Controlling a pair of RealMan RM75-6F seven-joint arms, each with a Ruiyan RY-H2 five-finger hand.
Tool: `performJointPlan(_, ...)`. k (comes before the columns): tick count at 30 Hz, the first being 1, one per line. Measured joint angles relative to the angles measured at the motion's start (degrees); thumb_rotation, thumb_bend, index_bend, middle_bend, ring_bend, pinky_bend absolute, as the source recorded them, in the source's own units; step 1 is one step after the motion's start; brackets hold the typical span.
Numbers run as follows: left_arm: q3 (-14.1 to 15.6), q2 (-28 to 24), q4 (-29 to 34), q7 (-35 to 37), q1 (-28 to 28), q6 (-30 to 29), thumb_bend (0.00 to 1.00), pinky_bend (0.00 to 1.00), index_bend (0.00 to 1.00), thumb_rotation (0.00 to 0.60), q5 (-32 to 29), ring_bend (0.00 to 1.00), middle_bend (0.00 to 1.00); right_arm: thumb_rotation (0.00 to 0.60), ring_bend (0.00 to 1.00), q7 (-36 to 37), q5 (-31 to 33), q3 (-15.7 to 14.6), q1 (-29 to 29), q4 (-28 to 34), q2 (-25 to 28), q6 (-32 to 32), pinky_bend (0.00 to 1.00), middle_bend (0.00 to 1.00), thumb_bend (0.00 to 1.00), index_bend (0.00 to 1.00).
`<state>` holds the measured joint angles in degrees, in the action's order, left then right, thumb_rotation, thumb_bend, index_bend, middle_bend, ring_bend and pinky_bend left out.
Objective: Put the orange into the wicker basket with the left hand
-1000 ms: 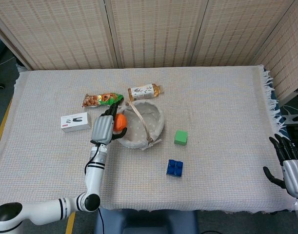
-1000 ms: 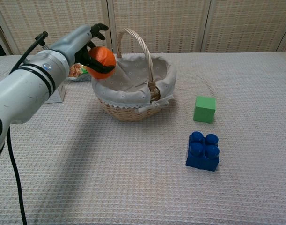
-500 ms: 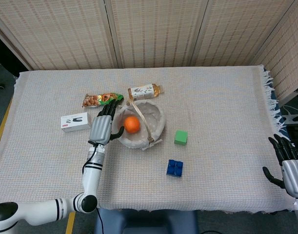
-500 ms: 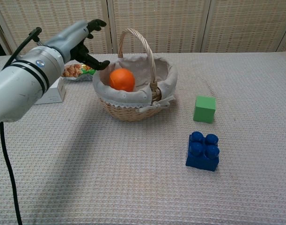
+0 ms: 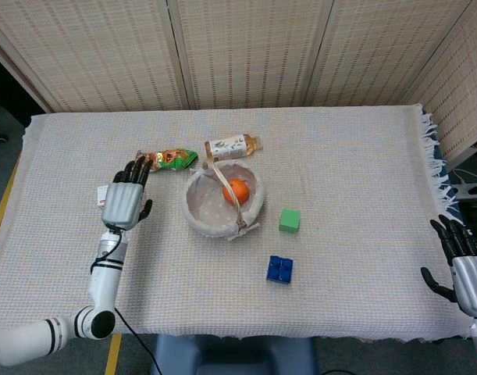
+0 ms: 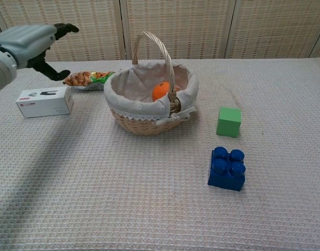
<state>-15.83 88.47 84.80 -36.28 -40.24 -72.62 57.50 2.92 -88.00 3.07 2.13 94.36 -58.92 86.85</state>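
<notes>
Behind the woven tablecloth [image 5: 339, 164] (fringed, apparently) stand wicker screens [image 5: 246, 51].

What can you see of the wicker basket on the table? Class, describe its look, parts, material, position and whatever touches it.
The wicker basket is round and woven from tan wicker, with one arched handle across its top. A pale dotted cloth lining covers the inside and folds over the rim with a lacy edge. It stands upright on the woven tablecloth, near the table's middle. The orange lies inside, toward the right side by the handle's base. Neither hand touches it; a snack packet lies just behind on its left.
</notes>
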Motion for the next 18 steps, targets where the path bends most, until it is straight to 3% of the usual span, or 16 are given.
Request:
performJointPlan(7, 9.9, -7.9, 0.0, 6.5, 9.7, -4.3, 0.38, 0.23, 0.15, 0.6, 9.1, 0.12, 0.1, 0.6, 0.0, -1.8, 0.5, 0.0, 0.6, 0.1, -0.5, -1.3, 0.18, 0.0, 0.22, 0.0)
performJointPlan(12, 17.3, -14.9, 4.5, 10.4, 17.2, -8.1, 0.38, 0.25, 0.16, 0.6, 14.8, 0.13, 0.1, 0.6, 0.0, -3.3, 0.6, -0.1, 0.8, 0.1, -1.0, -1.6, 0.18, 0.0, 0.22, 0.0)
performJointPlan(18, 20.6, -17.6, 7.2, 14.4, 23.5, -13.9, 0.38, 0.24, 0.16, 0.6, 20.2, 0.13, 0.1, 0.6, 0.0, -4.9, 1.0, 0.0, 1.0, -0.1, -1.7, -1.8, 0.18, 0.0, 0.22, 0.0)
